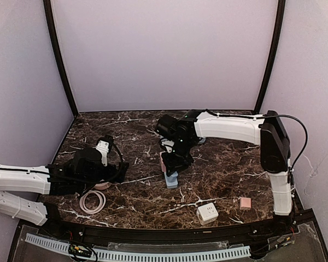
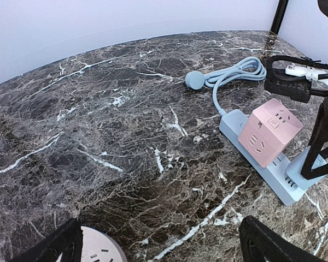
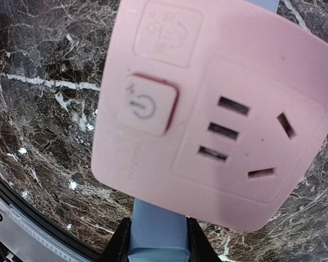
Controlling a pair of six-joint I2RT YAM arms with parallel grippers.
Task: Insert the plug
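A pink cube adapter (image 1: 163, 162) sits on a light blue power strip (image 1: 171, 181) at mid-table. It fills the right wrist view (image 3: 218, 109), socket face and power button toward the camera. My right gripper (image 1: 174, 168) is over the strip's near end. Its fingers (image 3: 117, 245) hold a light blue plug on the strip (image 3: 156, 234). My left gripper (image 1: 119, 172) is open and empty at the left, well apart from the strip. The left wrist view shows the cube (image 2: 270, 136), the strip (image 2: 229, 123) and its blue cord ending in a round plug (image 2: 195, 80).
A round pale pink socket (image 2: 95, 248) lies just under my left gripper (image 2: 158, 245). A white coiled cable (image 1: 92, 202) lies near the front left. A white cube socket (image 1: 207, 213) and a small pink cube (image 1: 245, 203) sit front right. Curtain walls surround the table.
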